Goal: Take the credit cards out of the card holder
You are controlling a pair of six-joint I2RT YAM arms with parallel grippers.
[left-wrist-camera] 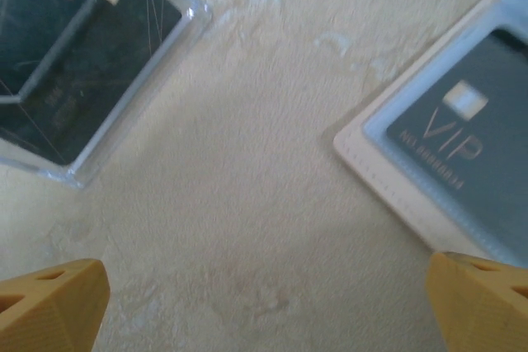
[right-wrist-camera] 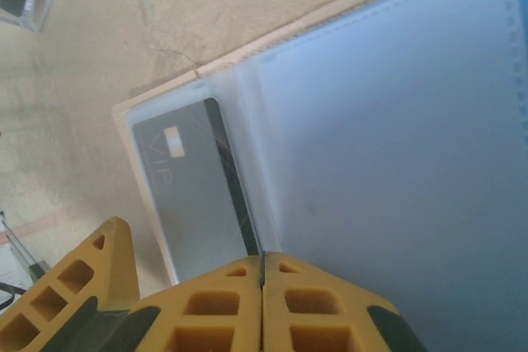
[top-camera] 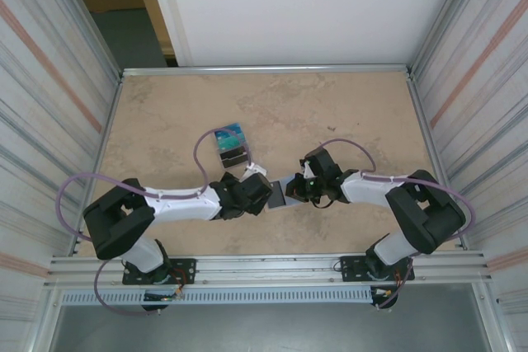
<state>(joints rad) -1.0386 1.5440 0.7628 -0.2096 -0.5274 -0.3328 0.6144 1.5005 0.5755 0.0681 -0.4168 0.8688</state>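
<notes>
R pincer (right-wrist-camera: pixel 262 286) closed at card (right-wrist-camera: pixel 194 187) edge, grip unclear; L pincer (left-wrist-camera: pixel 264 302) wide open. Risk: card holder (right-wrist-camera: pixel 396 162) drags along w/ card, unpinned.

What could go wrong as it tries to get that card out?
The VIP card lies under a pale blue sleeve of the card holder. The right gripper, fingers together over the holder, may pinch sleeve instead of card. The left gripper hangs wide open beside the holder, not pinning it, so a pull could drag the whole holder along.
</notes>
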